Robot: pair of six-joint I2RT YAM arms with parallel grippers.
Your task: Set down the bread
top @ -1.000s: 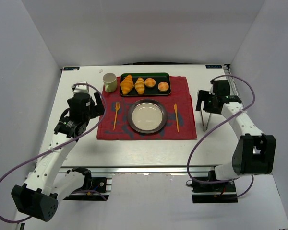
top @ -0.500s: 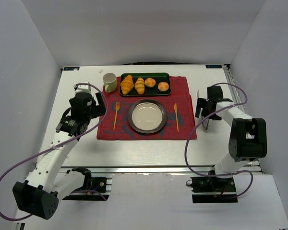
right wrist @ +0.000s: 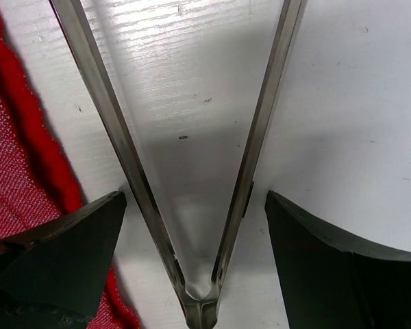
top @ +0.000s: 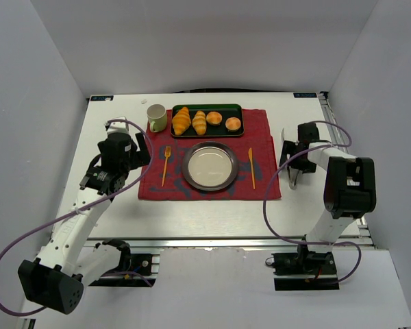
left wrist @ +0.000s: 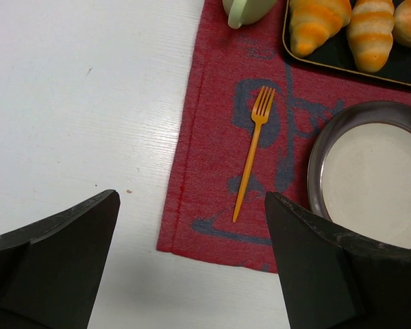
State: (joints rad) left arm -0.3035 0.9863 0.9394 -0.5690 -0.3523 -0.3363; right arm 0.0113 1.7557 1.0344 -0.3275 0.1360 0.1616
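The bread, a slim ridged golden roll, lies in the black tray between a larger croissant and two round buns. It also shows in the left wrist view. Metal tongs lie on the table right of the red mat. My right gripper is open and low over them; its fingers straddle the hinge end of the tongs without touching. My left gripper is open and empty above the mat's left edge.
A steel plate sits mid-mat with an orange fork to its left and an orange knife to its right. A pale green cup stands left of the tray. White walls close in the table.
My right arm has folded back and its gripper has come down closer to the tongs. The left arm has barely moved.
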